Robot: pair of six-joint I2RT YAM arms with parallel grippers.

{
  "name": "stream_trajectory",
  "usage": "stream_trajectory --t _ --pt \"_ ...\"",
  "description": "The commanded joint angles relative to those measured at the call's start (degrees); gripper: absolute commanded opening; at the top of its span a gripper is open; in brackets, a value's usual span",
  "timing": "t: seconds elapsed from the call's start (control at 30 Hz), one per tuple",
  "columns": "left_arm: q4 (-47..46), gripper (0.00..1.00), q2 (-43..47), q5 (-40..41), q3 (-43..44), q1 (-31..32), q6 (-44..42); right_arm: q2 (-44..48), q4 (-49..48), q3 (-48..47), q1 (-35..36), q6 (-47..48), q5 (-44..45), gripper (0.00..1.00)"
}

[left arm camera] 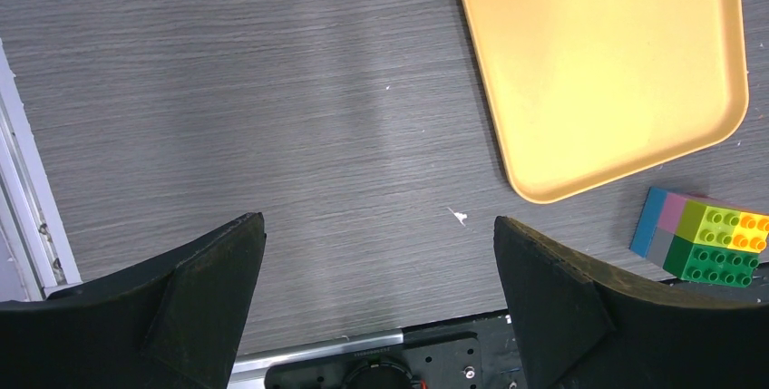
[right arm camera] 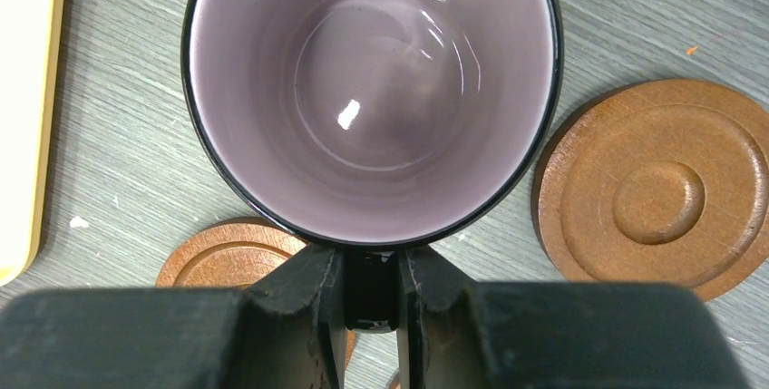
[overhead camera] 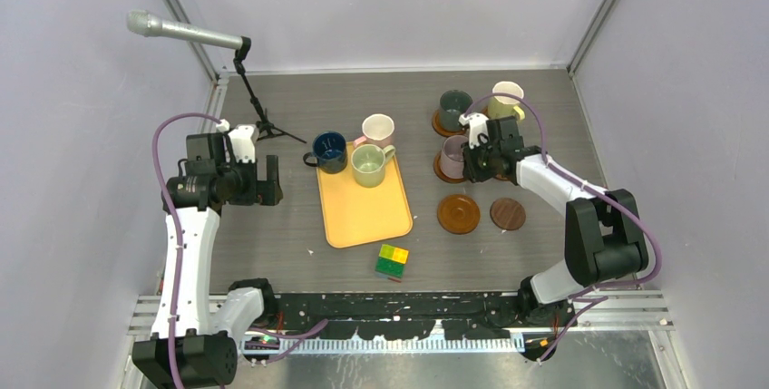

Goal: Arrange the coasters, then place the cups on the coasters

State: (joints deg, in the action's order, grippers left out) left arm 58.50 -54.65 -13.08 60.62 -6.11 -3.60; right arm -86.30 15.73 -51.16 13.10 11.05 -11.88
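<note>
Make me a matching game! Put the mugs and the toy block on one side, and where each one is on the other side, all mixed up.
Things:
1. mauve mug
2. light green mug
3. dark grey-green mug
4. toy block

Places:
A. on the orange tray
B. on the bare table
C. on a coaster in the back row
D. handle pinched in the right gripper

Pairs: 1-D, 2-A, 3-C, 4-B

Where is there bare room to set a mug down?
Free: the tray's near half; table between tray and left arm; the reddish coaster and dark coaster, both empty. Crowded: back right, grey mug, cream mug, mauve mug around the right arm.
</note>
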Motion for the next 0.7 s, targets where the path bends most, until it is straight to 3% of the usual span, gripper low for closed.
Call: stream_trajectory --t 0.0,0.43,0.67 --pt "-2.43 1.00 0.24 -0.28 0.48 0.06 0.08 0.28 -6.07 -0.48 0.16 2.16 -0.80 0.01" --pt "-2.08 1.00 0.26 -0.19 0.62 0.10 -0.01 -2.17 -5.89 -0.78 0.14 3.45 -0.76 0.09" --pt "-2.03 1.00 0.22 -0.15 0.69 0.13 0.04 0.31 -2.90 -0.91 0.08 3.30 -1.11 0.30"
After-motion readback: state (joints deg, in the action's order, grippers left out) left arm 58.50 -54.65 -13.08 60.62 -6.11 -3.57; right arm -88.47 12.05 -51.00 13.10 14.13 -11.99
